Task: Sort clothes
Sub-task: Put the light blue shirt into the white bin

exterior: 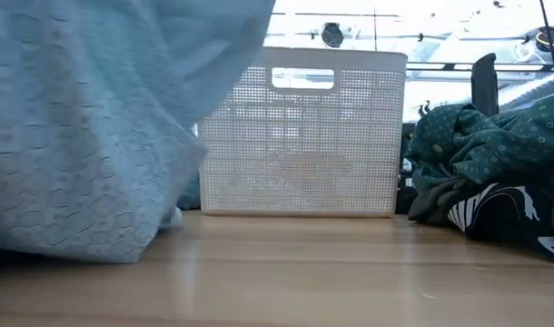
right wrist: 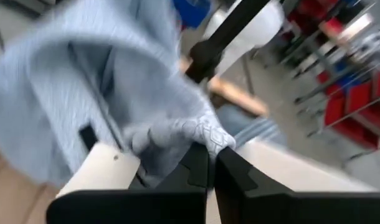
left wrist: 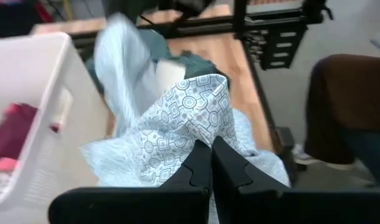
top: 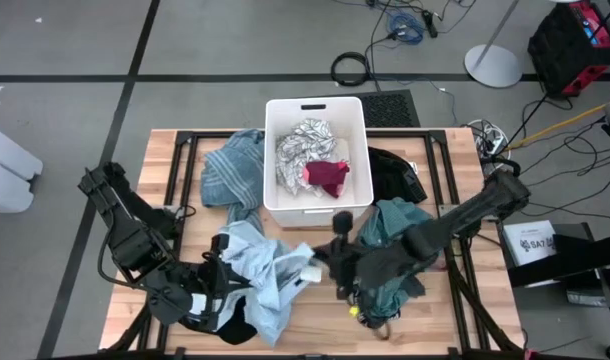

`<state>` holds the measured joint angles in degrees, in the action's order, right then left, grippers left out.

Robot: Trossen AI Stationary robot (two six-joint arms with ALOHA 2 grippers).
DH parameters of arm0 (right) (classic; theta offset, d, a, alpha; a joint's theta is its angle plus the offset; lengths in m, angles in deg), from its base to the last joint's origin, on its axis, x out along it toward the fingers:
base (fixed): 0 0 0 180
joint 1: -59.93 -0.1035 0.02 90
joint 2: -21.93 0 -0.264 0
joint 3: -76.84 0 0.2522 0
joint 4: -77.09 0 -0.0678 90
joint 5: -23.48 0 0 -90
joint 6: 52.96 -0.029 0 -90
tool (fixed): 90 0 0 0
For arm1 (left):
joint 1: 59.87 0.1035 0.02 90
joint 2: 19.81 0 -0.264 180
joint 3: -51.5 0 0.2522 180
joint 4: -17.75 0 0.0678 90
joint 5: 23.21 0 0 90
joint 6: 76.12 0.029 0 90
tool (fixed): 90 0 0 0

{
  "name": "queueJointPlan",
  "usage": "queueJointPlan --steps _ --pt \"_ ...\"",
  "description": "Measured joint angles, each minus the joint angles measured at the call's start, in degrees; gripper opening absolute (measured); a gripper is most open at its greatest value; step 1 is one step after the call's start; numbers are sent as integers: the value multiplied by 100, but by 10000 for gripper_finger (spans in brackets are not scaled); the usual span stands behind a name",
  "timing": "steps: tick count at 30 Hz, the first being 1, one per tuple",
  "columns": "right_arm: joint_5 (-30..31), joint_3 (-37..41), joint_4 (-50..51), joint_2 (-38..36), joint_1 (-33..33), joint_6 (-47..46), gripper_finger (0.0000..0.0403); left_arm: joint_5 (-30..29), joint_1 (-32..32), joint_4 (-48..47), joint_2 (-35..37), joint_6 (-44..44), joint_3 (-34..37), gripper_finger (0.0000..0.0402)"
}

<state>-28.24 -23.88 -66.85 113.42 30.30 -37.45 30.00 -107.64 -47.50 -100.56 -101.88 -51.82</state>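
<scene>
Clothes lie spread over the desk [top: 175, 300], and the light blue garment [top: 267, 270] is the piece in work, held up at the near edge between both arms, just in front of the white bin [top: 357, 190].

Left pincer [left wrist: 210, 163]: fingers pressed together, pinching the printed fabric of the light blue garment. Right pincer [right wrist: 210, 163]: fingers likewise together, with a fold of the same garment caught between them. The garment is thus held at two points.

Other pieces: the blue striped garment [top: 233, 168] lies left of the bin; the teal green garment [top: 397, 225] lies under the right arm; a black garment [top: 393, 172] lies right of the bin. Inside the bin are a white-grey patterned piece [top: 303, 142] and a magenta-pink piece [top: 327, 178].

Risks, as judged from here:
- If the arms draw apart unevenly, the fabric may slip out of one pinch and drop.
- The hanging lower part may drag on the bin rim or catch the right arm.
- The right arm may snag the teal green garment below it.

View differences: the high view shows the bin contents and all piles. The low view shows the bin's perforated wall and the hanging blue fabric, but neither pincer. Only the wrist views show the pinches; the left one also shows part of a person beyond the desk.
</scene>
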Motion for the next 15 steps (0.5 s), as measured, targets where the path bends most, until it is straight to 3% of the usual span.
queueJointPlan --steps 4,8,15 --pt "91 -467 -15 -403 42 540 1 -521 0 4 16 272 0 1" --pt "105 -914 -252 -637 111 1097 0 -1408 0 150 35 723 0 1" --pt "78 -1687 -769 -698 336 2209 0 -3047 8 1868 150 2962 4 1"
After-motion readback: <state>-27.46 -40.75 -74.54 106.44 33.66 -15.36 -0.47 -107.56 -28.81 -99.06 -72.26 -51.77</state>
